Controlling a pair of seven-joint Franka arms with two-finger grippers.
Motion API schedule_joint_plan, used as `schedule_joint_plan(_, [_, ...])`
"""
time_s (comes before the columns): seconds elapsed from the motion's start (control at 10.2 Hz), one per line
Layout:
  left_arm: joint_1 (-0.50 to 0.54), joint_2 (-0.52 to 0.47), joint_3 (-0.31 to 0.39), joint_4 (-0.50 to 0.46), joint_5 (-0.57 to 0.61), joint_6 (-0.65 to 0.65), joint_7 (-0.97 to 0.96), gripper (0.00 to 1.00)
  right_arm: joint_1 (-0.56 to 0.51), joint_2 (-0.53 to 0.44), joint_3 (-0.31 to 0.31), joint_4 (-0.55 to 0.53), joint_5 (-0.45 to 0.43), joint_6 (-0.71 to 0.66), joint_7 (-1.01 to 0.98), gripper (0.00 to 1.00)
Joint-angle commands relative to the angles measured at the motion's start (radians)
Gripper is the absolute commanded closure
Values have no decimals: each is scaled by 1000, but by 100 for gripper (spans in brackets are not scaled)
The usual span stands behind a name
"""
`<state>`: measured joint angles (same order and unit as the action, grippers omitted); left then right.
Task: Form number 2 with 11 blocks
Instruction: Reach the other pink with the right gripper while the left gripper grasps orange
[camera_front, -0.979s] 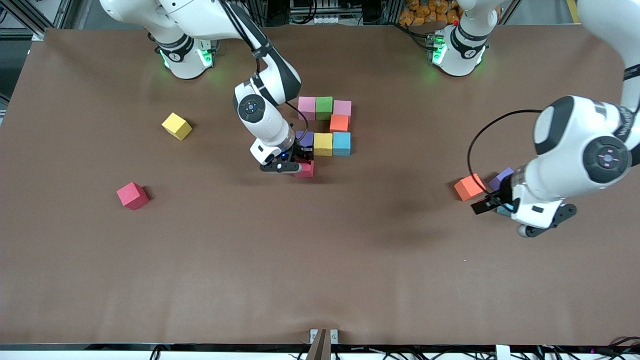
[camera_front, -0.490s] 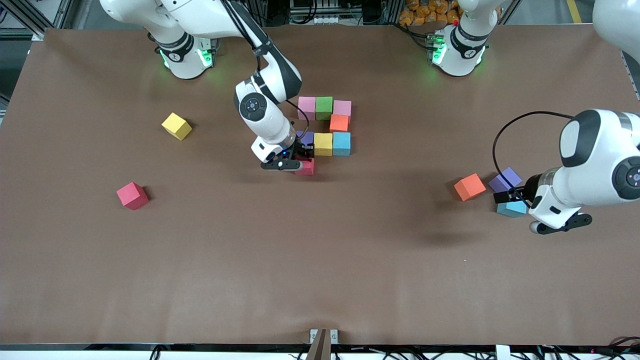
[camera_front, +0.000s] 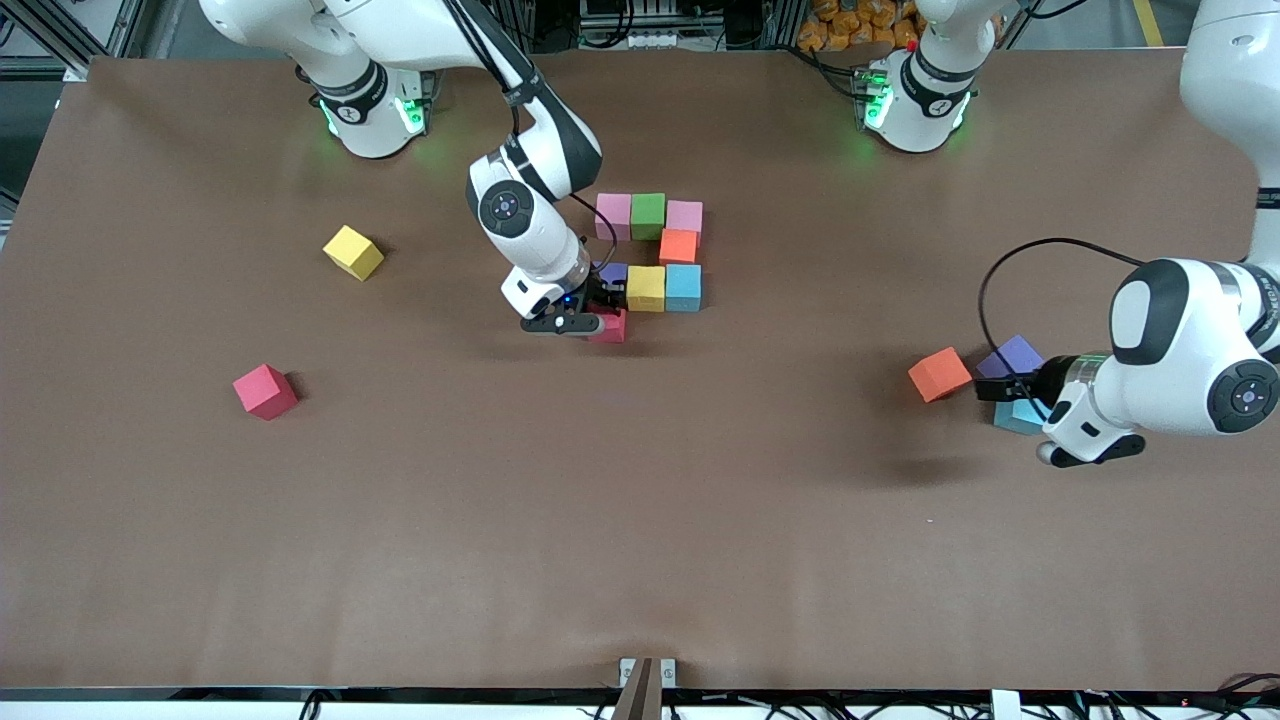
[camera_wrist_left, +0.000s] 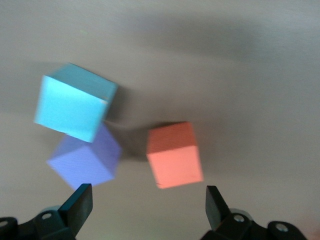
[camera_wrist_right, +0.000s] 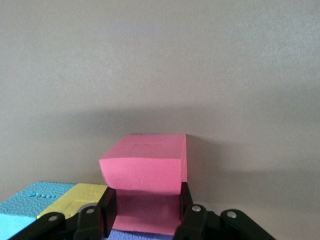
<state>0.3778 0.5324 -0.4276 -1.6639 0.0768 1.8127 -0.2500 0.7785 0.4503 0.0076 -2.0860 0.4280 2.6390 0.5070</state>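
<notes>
Front view, nearest me first: my left gripper hangs with jaws spread wide and empty over the loose light blue cube and purple cube, the orange cube just beside them. That arm has swung back toward its own end of the tabletop over the last second, so I judge it is lining up a pick. A red cube and a yellow cube wait toward the right arm's end. Farther off, my right gripper stays clamped on a pink-red cube, now eased closer against the number 2, under its purple corner; the fourth row is starting.
</notes>
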Motion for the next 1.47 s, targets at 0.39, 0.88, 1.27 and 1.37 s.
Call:
schedule_joint_plan(0.39, [-216,-12,222,-89,-86,140,6,0,21,-9,-3,-17,21,-11,166,0])
schedule_joint_plan(0.88, [-224,30,231,-89,-87,149,5,0,-68,-56,-6,53,20,-128,200,0])
schedule_joint_plan(1.27, [-253,35,239,-115,-112,149,-88,0,-270,-133,-14,102,8,-383,-153,0])
schedule_joint_plan(1.37, [-254,34,240,-128,-112,149,-88,0,-333,-133,-20,139,5,-478,-259,0])
